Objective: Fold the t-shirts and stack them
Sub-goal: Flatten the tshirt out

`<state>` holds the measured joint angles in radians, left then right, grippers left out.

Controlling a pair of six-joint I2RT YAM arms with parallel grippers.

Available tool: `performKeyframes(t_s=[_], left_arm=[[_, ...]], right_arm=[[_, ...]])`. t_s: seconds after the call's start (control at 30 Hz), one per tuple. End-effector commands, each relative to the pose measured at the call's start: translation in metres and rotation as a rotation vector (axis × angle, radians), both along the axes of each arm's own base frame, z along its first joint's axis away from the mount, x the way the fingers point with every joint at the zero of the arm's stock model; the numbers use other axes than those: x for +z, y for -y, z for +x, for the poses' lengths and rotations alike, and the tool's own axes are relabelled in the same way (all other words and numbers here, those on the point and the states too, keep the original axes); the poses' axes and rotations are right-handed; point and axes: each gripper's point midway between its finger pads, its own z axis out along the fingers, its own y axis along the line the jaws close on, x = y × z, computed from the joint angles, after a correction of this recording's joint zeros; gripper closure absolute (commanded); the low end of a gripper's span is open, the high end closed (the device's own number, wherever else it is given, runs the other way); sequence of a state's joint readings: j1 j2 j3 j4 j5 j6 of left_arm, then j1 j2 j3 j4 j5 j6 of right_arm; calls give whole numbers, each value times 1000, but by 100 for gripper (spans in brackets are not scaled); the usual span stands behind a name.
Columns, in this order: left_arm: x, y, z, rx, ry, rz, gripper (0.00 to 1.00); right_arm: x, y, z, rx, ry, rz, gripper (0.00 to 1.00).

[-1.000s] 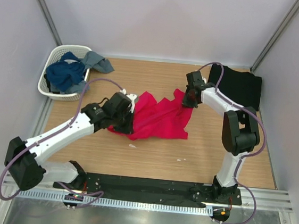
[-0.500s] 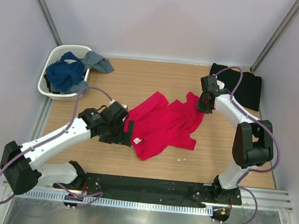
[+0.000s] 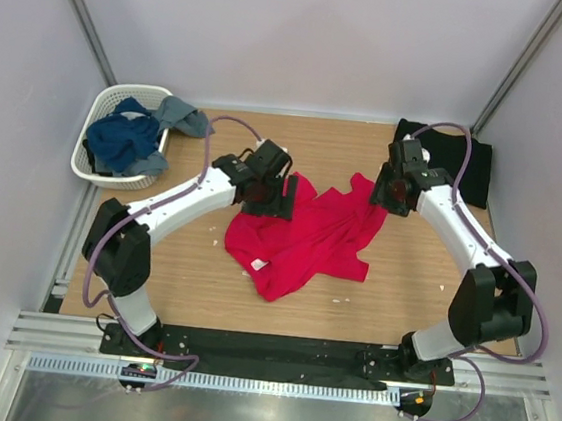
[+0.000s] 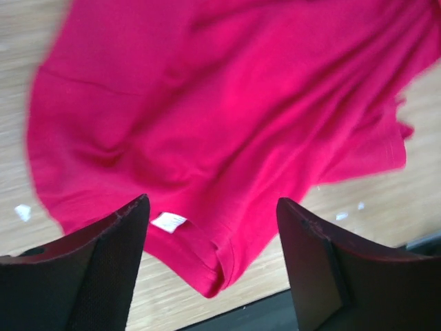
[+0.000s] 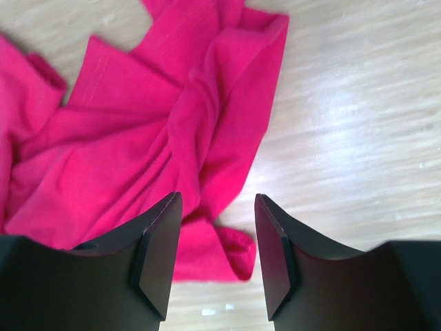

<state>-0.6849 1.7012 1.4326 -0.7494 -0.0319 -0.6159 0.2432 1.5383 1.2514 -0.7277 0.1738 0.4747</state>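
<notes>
The crimson red t-shirt (image 3: 308, 239) lies crumpled and spread on the wooden table, mid-table. My left gripper (image 3: 269, 191) hovers over its back left part, open, with nothing between its fingers (image 4: 103, 265); below it the wrist view shows the red t-shirt (image 4: 207, 103) and its white label (image 4: 169, 222). My right gripper (image 3: 387, 193) stands open over the shirt's back right corner, and a fold of the red t-shirt (image 5: 138, 152) lies on the table under its fingers (image 5: 155, 262). The black t-shirt (image 3: 464, 165) lies flat at the back right corner.
A white lattice basket (image 3: 133, 89) stands at the back left with blue clothes (image 3: 122, 141) in it and a grey cloth (image 3: 182, 115) hanging over its right rim. Small white scraps (image 3: 340, 299) lie on the wood near the shirt's front edge.
Both grippers have opened and let go of the red t-shirt, which has settled flat on the table. The left arm swung from the near left to the shirt's back left.
</notes>
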Motion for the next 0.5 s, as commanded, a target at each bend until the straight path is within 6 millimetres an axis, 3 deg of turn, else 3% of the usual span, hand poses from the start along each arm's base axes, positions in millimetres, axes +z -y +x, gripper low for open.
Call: performKeyframes(t_s=[0.0, 0.07, 0.3, 0.4, 0.47], left_arm=[[14, 47, -15, -236, 47, -96, 27], [5, 59, -25, -287, 31, -82, 29], [-20, 91, -52, -298, -39, -64, 39], [-51, 81, -55, -184, -101, 18, 38], [-74, 62, -54, -111, -128, 119, 38]], right_arm=[[-3, -11, -36, 73, -67, 45, 48], [-16, -14, -51, 79, -108, 63, 50], [-52, -38, -57, 137, -156, 106, 55], [-69, -46, -58, 151, -189, 101, 57], [-73, -54, -59, 175, -205, 124, 57]])
